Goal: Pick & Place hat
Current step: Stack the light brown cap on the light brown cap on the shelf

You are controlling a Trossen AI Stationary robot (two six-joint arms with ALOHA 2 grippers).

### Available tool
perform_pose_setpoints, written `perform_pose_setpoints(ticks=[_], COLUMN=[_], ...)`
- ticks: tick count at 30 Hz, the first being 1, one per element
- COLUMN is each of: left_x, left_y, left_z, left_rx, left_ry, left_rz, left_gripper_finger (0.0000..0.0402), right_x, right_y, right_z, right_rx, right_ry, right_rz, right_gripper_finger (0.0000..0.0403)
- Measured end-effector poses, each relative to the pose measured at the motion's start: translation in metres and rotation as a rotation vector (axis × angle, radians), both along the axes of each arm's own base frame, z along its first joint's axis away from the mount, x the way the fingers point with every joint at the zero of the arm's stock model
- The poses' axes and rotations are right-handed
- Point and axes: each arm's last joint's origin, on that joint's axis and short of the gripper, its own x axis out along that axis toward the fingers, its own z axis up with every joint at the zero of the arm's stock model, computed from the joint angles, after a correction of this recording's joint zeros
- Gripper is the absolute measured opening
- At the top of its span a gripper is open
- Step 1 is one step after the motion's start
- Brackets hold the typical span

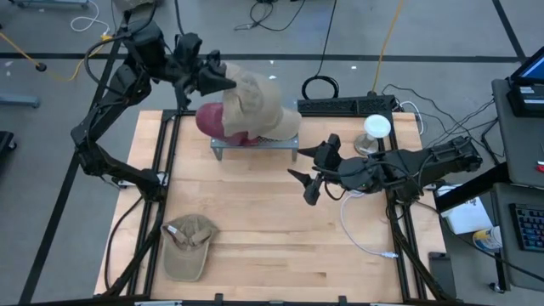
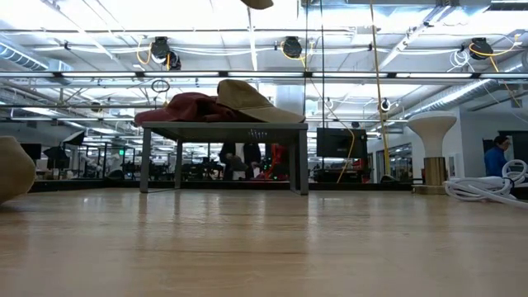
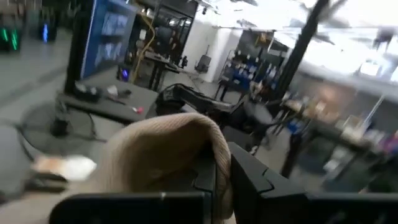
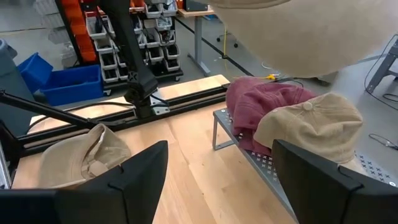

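A tan cap (image 1: 189, 246) lay on the near left part of the wooden tabletop (image 1: 272, 238), well apart from both arms. Farther in, the right gripper (image 1: 303, 185) hung over the tabletop's middle right with its fingers spread wide and nothing between them, facing the metal stand (image 1: 255, 146). On that stand at the far edge rested a red hat (image 1: 214, 121) and a second tan cap (image 1: 285, 126), touching each other. Above the stand, the left gripper (image 1: 223, 78) was clenched on a beige hat (image 1: 255, 100), holding it in the air over the red one.
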Motion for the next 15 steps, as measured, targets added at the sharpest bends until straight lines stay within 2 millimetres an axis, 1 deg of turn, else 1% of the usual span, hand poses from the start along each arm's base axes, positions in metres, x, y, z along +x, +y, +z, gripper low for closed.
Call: perform_pose_setpoints(ticks=[4, 7, 10, 15], left_x=[0.000, 0.000, -0.001, 0.000], left_y=[0.000, 0.000, 0.002, 0.005], left_z=[-0.001, -0.003, -0.009, -0.021], left_rx=[0.189, 0.296, 0.370, 0.429], left_ry=[-0.051, -0.064, -0.045, 0.056], left_rz=[0.009, 0.013, 0.022, 0.103], left_gripper_finger=[0.0022, 0.0022, 0.0019, 0.0019], right_x=[0.000, 0.000, 0.000, 0.000], right_y=[0.000, 0.000, -0.001, -0.001], right_z=[0.000, 0.000, 0.000, 0.000], right_rx=[-0.007, -0.031, -0.040, -0.049], right_ry=[0.003, 0.013, 0.017, 0.024], right_rz=[0.000, 0.006, 0.009, 0.011], right_gripper_finger=[0.0278, 0.0278, 0.0279, 0.0278])
